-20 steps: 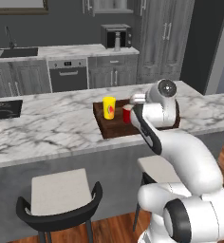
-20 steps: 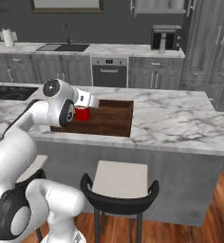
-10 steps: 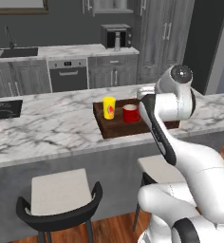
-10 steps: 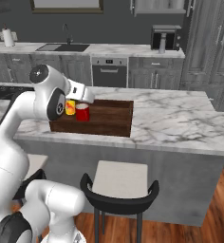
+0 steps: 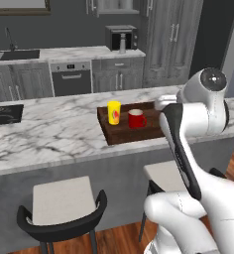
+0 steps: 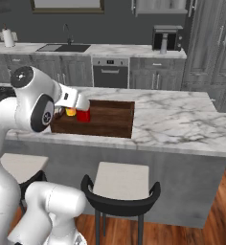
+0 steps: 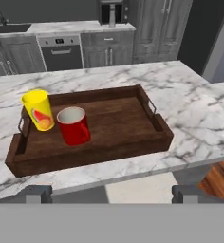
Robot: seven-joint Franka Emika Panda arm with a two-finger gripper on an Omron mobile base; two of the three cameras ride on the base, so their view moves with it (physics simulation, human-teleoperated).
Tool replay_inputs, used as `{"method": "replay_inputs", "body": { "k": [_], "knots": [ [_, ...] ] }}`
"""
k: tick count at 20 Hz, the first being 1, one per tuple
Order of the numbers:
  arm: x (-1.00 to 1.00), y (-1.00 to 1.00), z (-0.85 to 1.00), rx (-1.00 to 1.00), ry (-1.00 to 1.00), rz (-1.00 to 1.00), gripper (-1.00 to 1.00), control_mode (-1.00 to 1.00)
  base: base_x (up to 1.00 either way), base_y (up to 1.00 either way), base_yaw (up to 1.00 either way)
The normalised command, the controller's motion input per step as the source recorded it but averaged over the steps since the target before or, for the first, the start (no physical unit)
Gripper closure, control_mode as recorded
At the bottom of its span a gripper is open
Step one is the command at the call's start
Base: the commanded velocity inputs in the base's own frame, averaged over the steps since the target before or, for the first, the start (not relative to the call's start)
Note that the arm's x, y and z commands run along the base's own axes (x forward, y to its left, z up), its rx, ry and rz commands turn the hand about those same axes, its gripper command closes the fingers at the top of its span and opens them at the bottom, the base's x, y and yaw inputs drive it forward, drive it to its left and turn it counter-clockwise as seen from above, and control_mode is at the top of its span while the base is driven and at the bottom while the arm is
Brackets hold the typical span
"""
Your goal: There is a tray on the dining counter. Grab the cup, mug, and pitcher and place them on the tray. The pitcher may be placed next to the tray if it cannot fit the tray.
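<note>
The tray (image 7: pixel 109 128) lies on the dining counter (image 7: pixel 199 114), close to its near edge. In the tray stand the cup (image 7: pixel 38 110) and the mug (image 7: pixel 74 125), side by side at the left end seen from the hand; the mug is just to the right of the cup and a little nearer. Two stools (image 6: pixel 120 186) stand in front of the counter. Behind it runs a worktop with an oven (image 5: pixel 72 79) under it and a coffee machine (image 5: pixel 121 37) on top.

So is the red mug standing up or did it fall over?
Standing up. The red mug sits upright on the tray, its open mouth facing up, beside the yellow cup.
</note>
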Motion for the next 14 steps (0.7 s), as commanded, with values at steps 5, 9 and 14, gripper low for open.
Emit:
{"method": "replay_inputs", "body": {
  "k": [5,9,14],
  "knots": [
    [-0.62,-0.10,0.21,0.00,0.10,0.00,-1.00,-1.00,0.00,0.00,0.00],
    [-0.53,-0.03,0.09,0.00,0.08,0.00,-1.00,-1.00,0.00,0.00,0.00],
    [-0.35,0.00,0.01,0.00,0.04,0.01,-1.00,-1.00,0.00,0.00,0.00]
  ]
}}
